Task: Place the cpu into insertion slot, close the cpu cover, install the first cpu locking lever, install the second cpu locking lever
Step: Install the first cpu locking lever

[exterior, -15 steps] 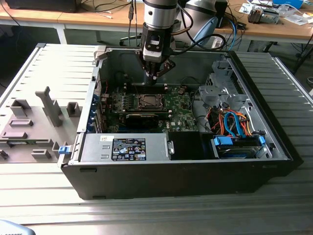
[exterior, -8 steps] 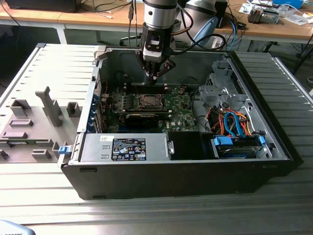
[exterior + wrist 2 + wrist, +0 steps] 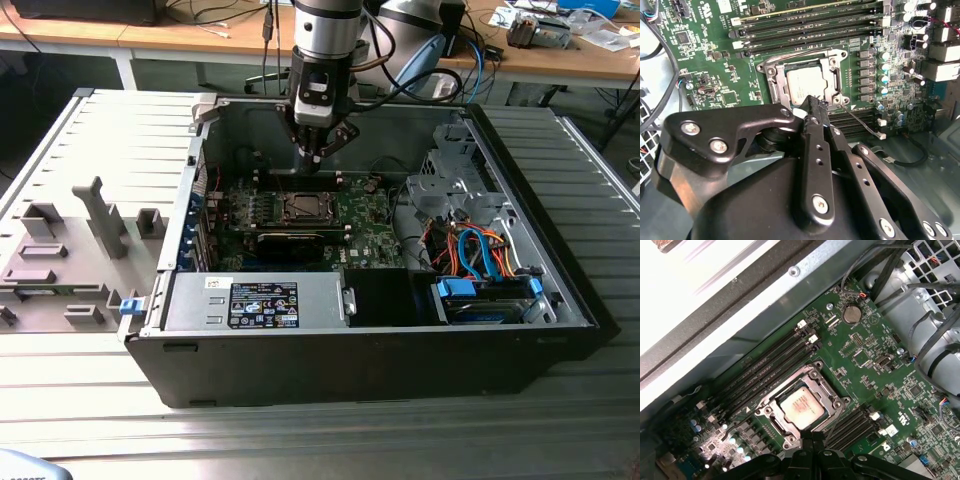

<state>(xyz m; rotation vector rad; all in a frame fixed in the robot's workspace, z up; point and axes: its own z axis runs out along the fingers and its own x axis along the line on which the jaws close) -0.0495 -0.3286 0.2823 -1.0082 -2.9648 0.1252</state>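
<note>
One gripper (image 3: pixel 318 158) hangs inside the open computer case (image 3: pixel 560 290), just above the green circuit board (image 3: pixel 365 225) and near its far edge in the exterior view. There is one insertion slot (image 3: pixel 802 406), and one cpu (image 3: pixel 801 408) already lies flat in it, its pale metal top facing up; being square, it has no long axis to speak of, and its edges run parallel to the socket's rim. One cpu cover (image 3: pixel 827 390) lies closed over it, so the chip shows through the frame's window in both wrist views. In the second wrist view the black fingers (image 3: pixel 812 107) come together to a single narrow tip with no gap between them, holding nothing, and that tip sits over the near corner of the cpu cover (image 3: pixel 832 80), hiding that corner of the cpu (image 3: pixel 802 82); whether it touches the metal cannot be told. Two thin wire levers can be counted: one (image 3: pixel 862 122) stands out loose from the socket corner beside the fingertips and slants away over the memory slots (image 3: pixel 865 120), the other (image 3: pixel 790 54) runs along the far side of the socket, and whether it is latched is hard to make out. In the exterior view the insertion slot (image 3: pixel 300 208) is a small dark square, its detail too fine to read.
</note>
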